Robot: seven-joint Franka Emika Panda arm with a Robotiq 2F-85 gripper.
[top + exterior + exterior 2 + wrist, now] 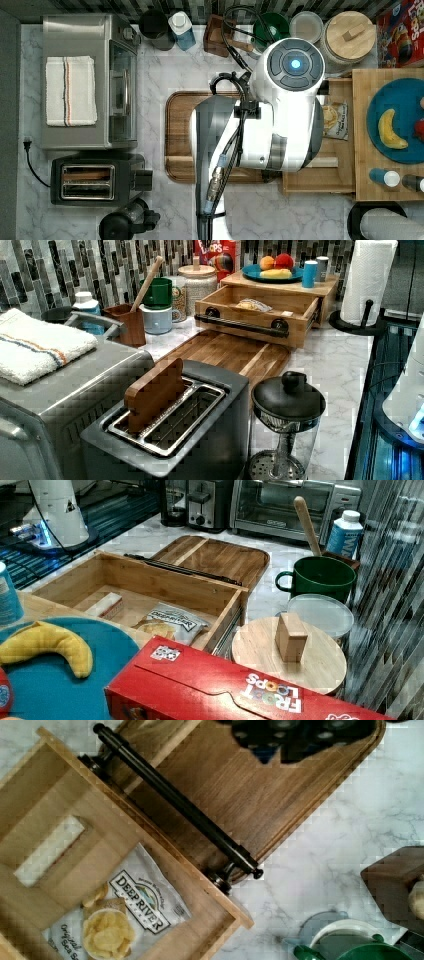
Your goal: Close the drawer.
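One move matters here, and it turns on one relation: the black bar handle (175, 802) lies well below the gripper (300, 742), with the dark board (280, 805) under both. The gripper is only slightly open; nothing appears to be held.

The handle's long axis runs along the front panel of the drawer (150, 580). In the top view that axis runs top to bottom, so I judge the closing push goes square to it, toward the top view's right. The arm (280, 115) hangs over the drawer's front end and the near part of the board, so the front panel is the face nearest to you. Press on it near the middle of the handle; a push near one end could skew the box on its runners.

Past the panel, the drawer stands pulled well out, open side up. In it lie a bag of chips (130, 910) near one side wall and a small pale packet (47, 850) a short way from the bag. Both lie flat and low, so I expect neither to catch as the box slides in.

Farther on sits the light wood top (320, 289) over the drawer's housing. It bears a blue plate (250, 272) holding a banana (276, 273) and other fruit.
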